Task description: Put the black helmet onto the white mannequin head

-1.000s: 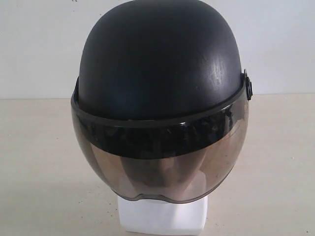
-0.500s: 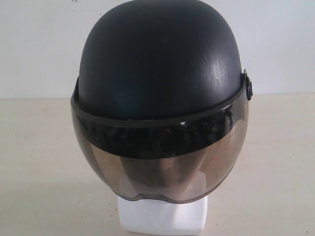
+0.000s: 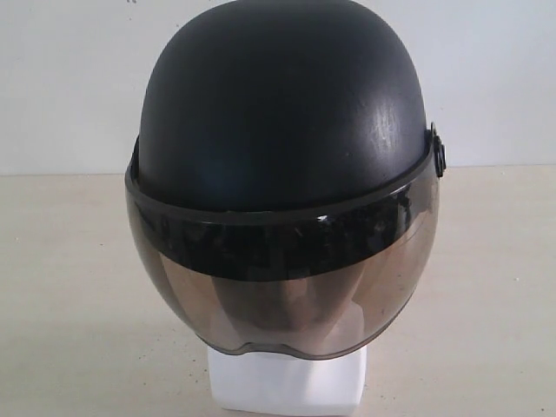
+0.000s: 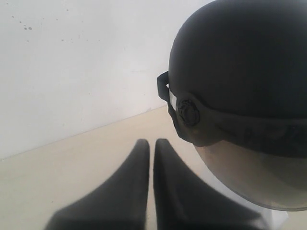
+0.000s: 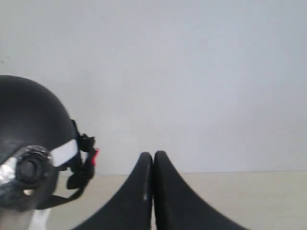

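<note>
Left claw [image 4: 151,142]: closed, dark fingers [image 4: 124,187] lying side by side with only a thin slit between them, gripping nothing. Hangs over the pale table [image 4: 57,182], near the side of the black helmet [image 4: 240,62] but apart from it.

Right claw [image 5: 153,155]: closed as well, tips meeting, empty. Faces the white wall [image 5: 192,72], with the helmet off to one side and clear of the fingers.

Outward, in the exterior view: black helmet sits on the white mannequin head [image 3: 287,382], centred in the frame and reaching from the top edge to the lower middle. Smoky visor [image 3: 287,287] down over the face, which shows through the tint only as a dim shape. Bare white only at the blocky neck base, bottom centre. Table to either side, wall across the upper part.

Claws seen from the wrist cameras only. Front of the helmet, the full curve of the visor and a scuffed sheen patch [image 3: 387,130] at the upper right of the shell seen from the exterior camera only.

Left wrist view alone: a round ribbed pivot knob [image 4: 188,112] up close, where visor meets shell.

Right wrist view alone: a small red buckle [image 5: 95,154] on a black strap [image 5: 79,177] hanging beside the shell, plus the opposite pivot [image 5: 29,167] with silvery wear around it.
</note>
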`<action>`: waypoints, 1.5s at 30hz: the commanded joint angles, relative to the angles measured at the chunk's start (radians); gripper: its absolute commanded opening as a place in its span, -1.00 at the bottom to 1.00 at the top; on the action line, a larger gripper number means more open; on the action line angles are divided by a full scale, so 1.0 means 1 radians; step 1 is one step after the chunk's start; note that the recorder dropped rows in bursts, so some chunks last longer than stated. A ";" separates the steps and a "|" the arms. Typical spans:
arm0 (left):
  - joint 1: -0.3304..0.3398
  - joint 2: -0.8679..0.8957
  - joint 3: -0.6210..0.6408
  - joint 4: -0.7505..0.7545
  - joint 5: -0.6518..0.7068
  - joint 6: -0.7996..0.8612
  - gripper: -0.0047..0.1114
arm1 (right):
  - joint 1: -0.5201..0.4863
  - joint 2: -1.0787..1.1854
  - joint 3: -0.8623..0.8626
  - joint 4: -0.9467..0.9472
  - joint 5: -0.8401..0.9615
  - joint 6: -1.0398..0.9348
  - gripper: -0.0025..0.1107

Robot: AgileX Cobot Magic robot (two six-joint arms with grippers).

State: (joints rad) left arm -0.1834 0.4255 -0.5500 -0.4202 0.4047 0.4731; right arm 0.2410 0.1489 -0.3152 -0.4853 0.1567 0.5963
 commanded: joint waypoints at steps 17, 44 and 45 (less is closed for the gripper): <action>0.002 -0.006 0.005 0.000 -0.014 -0.010 -0.84 | -0.149 -0.149 0.315 0.004 -0.035 -0.008 -0.96; 0.002 -0.006 0.005 0.000 -0.013 -0.010 -0.84 | -0.149 -0.149 0.315 0.485 0.192 -0.576 -0.96; 0.002 -0.006 0.005 0.000 -0.013 -0.010 -0.84 | -0.149 -0.149 0.315 0.485 0.192 -0.576 -0.96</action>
State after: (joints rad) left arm -0.1834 0.4249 -0.5500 -0.4202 0.4003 0.4731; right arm 0.0954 0.0041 -0.0049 0.0000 0.3534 0.0275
